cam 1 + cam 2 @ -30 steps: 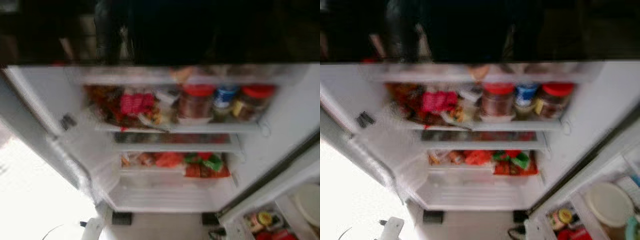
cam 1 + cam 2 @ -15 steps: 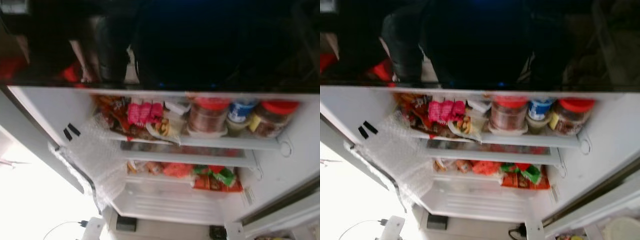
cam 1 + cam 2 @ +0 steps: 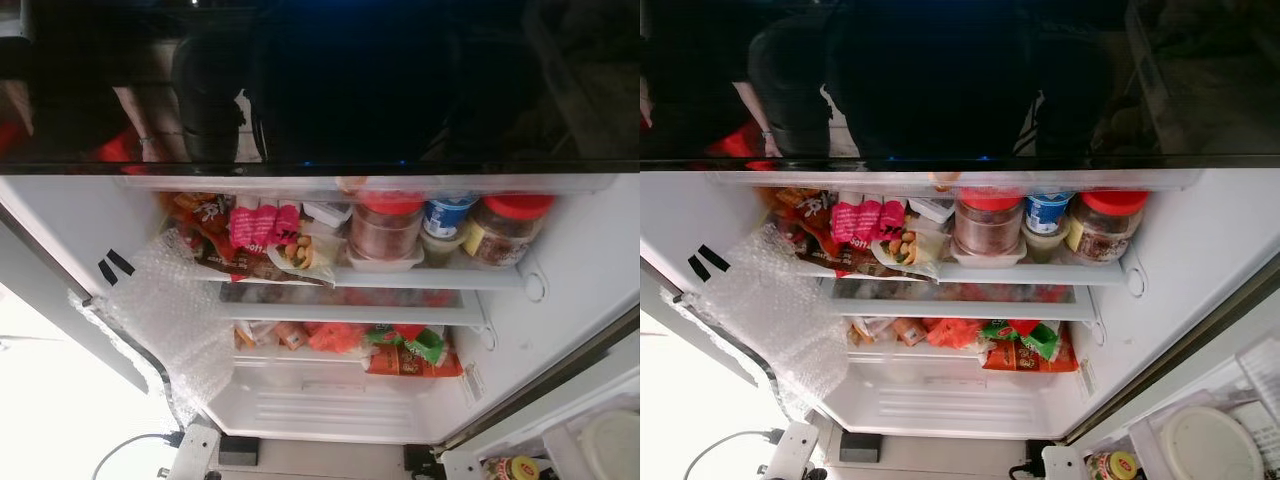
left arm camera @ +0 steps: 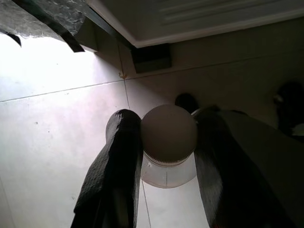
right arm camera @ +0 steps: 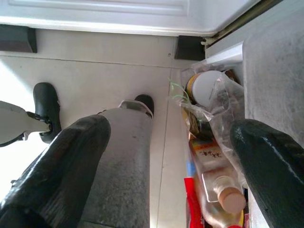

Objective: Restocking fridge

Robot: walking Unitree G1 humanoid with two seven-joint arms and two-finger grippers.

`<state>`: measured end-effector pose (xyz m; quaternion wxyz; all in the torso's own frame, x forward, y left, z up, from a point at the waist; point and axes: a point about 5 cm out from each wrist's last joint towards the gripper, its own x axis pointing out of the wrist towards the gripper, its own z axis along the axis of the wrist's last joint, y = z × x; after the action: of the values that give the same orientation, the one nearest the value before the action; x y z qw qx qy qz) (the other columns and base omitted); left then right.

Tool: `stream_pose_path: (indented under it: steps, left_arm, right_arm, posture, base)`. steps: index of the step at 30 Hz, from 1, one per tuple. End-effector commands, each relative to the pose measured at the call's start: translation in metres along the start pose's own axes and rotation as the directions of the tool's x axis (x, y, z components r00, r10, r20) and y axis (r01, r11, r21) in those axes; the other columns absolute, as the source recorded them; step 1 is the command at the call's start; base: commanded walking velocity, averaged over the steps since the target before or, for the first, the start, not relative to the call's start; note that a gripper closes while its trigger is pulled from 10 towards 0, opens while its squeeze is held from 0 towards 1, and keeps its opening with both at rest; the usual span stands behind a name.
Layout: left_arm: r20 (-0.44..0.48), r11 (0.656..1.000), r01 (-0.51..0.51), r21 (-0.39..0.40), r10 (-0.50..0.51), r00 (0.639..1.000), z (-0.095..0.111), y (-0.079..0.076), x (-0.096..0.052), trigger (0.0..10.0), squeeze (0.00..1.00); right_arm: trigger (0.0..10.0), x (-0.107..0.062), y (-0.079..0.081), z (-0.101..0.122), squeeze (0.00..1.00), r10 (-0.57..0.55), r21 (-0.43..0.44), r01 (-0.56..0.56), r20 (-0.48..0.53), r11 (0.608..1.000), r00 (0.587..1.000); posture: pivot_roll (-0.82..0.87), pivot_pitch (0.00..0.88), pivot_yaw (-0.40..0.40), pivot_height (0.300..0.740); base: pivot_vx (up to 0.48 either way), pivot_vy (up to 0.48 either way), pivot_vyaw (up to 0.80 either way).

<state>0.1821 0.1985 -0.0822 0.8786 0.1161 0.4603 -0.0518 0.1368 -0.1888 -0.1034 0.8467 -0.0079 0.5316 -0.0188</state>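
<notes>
Since a second ago our view has steadied on the open white fridge [image 3: 590, 270]. Our left end effector [image 4: 166, 156] pinches a round-capped white bottle [image 4: 168, 142]; our right end effector [image 5: 171, 156] hangs spread wide.

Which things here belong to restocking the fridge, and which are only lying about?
For the job:
- fridge, open
- white bottle in the left claw
- red-lidded jars on the shelf

Lying about:
- bubble wrap
</notes>
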Motion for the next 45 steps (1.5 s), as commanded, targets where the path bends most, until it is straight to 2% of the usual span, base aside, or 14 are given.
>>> stream_pose_path:
  steps: [1, 7, 14, 28, 32, 34, 38, 39, 41, 43, 45]
  left_arm:
    - [-0.021, 1.0, -0.006, -0.007, 0.005, 1.0, -0.007, 0.003, -0.002, 10.0, 0.0]
    - [-0.018, 1.0, -0.005, -0.009, 0.005, 1.0, -0.007, 0.003, -0.002, 10.0, 0.0]
    - [-0.015, 1.0, -0.008, -0.01, 0.008, 1.0, -0.006, 0.003, -0.001, 10.0, 0.0]
    - [-0.019, 1.0, -0.015, 0.001, 0.015, 1.0, -0.006, 0.004, -0.001, 10.0, 0.0]
    - [0.007, 1.0, -0.028, 0.007, 0.028, 1.0, 0.0, 0.007, -0.001, 10.0, 0.0]
    - [0.058, 0.999, -0.031, 0.006, 0.031, 0.998, 0.013, 0.009, 0.001, 10.0, 0.0]
    - [0.243, 0.999, -0.024, 0.03, 0.016, 0.97, 0.061, 0.013, 0.003, 10.0, 0.0]
    - [0.324, 0.999, -0.027, 0.048, 0.01, 0.946, 0.082, 0.014, 0.001, 10.0, 0.0]
    - [0.353, 0.998, -0.027, 0.049, 0.008, 0.936, 0.089, 0.015, 0.0, 10.0, 0.0]
    - [0.514, 0.999, -0.01, 0.043, -0.013, 0.858, 0.129, 0.018, -0.008, 10.0, 0.0]
    - [0.57, 0.999, 0.009, 0.039, -0.03, 0.821, 0.143, 0.017, -0.012, 10.0, 0.0]
  right_arm:
    - [10.0, -0.001, -0.012, -0.003, 0.0, -0.041, 0.018, 0.041, -0.008, 0.999, 0.999]
    - [10.0, -0.001, -0.012, -0.003, 0.0, -0.036, 0.01, 0.036, -0.01, 0.999, 0.999]
    - [10.0, -0.001, -0.011, -0.001, 0.0, -0.034, 0.009, 0.034, -0.006, 0.999, 0.999]
    - [10.0, -0.001, -0.009, -0.001, 0.0, -0.027, 0.021, 0.027, -0.005, 0.999, 1.0]
    - [10.0, -0.001, -0.01, -0.001, 0.0, -0.026, 0.024, 0.026, -0.001, 0.999, 1.0]
    - [10.0, -0.001, -0.01, -0.001, 0.0, -0.025, 0.023, 0.025, -0.001, 0.999, 1.0]
    - [10.0, -0.001, -0.01, -0.001, 0.0, -0.024, 0.025, 0.024, 0.003, 0.999, 1.0]
    - [10.0, -0.001, -0.01, -0.001, 0.0, -0.021, 0.021, 0.021, 0.002, 1.0, 1.0]
    - [10.0, -0.001, -0.01, -0.001, 0.0, -0.02, 0.02, 0.02, 0.001, 1.0, 1.0]
    - [10.0, -0.001, -0.01, -0.002, 0.0, -0.019, 0.026, 0.019, 0.001, 0.999, 1.0]
    - [10.0, -0.001, -0.009, -0.003, 0.0, -0.016, 0.023, 0.017, -0.001, 1.0, 1.0]
  posture:
    - [0.01, 0.085, 0.02, 0.74]
    - [0.01, 0.078, 0.02, 0.74]
    - [0.01, 0.071, 0.021, 0.74]
    - [0.01, 0.085, 0.021, 0.74]
    - [0.01, 0.087, 0.02, 0.74]
    - [0.01, 0.088, 0.019, 0.74]
    - [0.01, 0.088, 0.018, 0.74]
    - [0.01, 0.087, 0.019, 0.74]
    - [0.01, 0.087, 0.019, 0.74]
    - [0.01, 0.086, 0.02, 0.74]
    - [0.01, 0.086, 0.02, 0.74]
  base:
    - [0.0, 0.0, 0.0]
    - [0.0, 0.0, 0.0]
    - [-0.333, 0.0, 0.0]
    - [0.0, 0.0, 0.0]
    - [0.0, 0.0, 0.0]
    - [0.0, 0.0, 0.0]
    - [0.0, 0.0, 0.0]
    - [0.0, 0.0, 0.0]
    - [0.0, 0.0, 0.0]
    - [0.0, 0.0, 0.0]
    - [0.0, 0.0, 0.0]
